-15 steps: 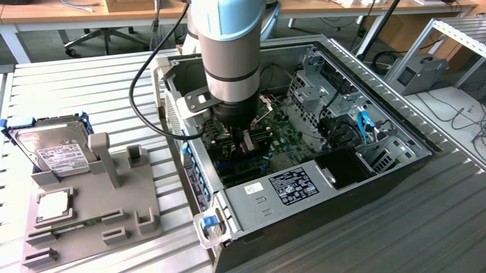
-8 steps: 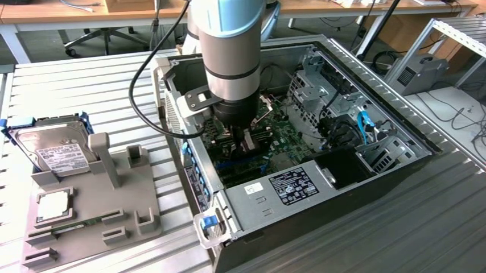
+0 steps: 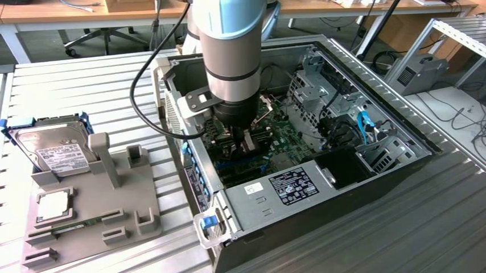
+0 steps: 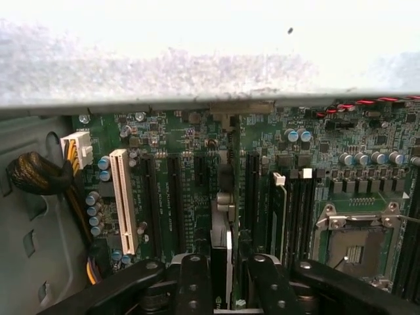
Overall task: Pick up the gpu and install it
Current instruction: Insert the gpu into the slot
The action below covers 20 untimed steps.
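The jaws are partly closed, clamped on the gpu [image 4: 221,252], which the wrist view shows edge-on as a thin upright card between the two black fingers [image 4: 191,282], its far end reaching down among the black expansion slots of the green motherboard [image 4: 197,141]; a white slot [image 4: 122,200] lies just beside those black ones, and the bare processor socket [image 4: 354,246] sits well apart on the other side; a bundle of sleeved cables [image 4: 36,174] ends at a white plug near the white slot. In the exterior view the arm [image 3: 227,51] stands nearly vertical, reaching straight down into the open computer case [image 3: 395,170] that lies on its side on the slatted bench [image 3: 83,85]; the gripper [image 3: 241,149] is low inside the case, right over the motherboard, with a black cable looping from the wrist; towards the exterior view's left, well apart from the case, a grey holder tray [image 3: 114,199] carries a hard drive [image 3: 57,149] with a white label.
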Tool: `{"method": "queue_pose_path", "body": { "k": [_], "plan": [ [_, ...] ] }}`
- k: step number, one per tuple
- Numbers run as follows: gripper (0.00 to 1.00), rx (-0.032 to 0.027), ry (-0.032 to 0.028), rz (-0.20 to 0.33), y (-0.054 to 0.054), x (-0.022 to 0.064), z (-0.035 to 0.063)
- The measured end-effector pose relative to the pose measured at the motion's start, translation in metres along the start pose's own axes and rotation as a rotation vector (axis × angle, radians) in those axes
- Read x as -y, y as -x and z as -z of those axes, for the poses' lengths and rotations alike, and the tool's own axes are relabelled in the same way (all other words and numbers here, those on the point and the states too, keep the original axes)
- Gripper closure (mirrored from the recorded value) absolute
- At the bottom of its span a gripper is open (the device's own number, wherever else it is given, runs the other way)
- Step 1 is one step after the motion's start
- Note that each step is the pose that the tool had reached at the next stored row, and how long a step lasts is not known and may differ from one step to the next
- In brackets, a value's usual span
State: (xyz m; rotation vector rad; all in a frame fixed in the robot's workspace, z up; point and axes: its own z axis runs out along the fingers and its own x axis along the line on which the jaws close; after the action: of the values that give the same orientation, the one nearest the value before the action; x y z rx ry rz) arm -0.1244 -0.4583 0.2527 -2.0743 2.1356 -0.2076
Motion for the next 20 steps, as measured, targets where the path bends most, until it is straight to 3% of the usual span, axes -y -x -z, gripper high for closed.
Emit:
{"method": "queue_pose_path", "body": {
  "k": [7, 15, 19, 20],
  "plan": [
    [0.74, 0.0008, 0.0041, 0.000, 0.0000, -0.0006, -0.0061],
    [0.74, -0.0008, 0.0021, 0.000, 0.0007, 0.0004, -0.0027],
    [0.74, -0.0052, 0.0030, 0.001, 0.0006, 0.0009, 0.0006],
    [0.74, -0.0108, 0.0032, 0.002, 0.0007, 0.0011, 0.0008]
  ]
}}
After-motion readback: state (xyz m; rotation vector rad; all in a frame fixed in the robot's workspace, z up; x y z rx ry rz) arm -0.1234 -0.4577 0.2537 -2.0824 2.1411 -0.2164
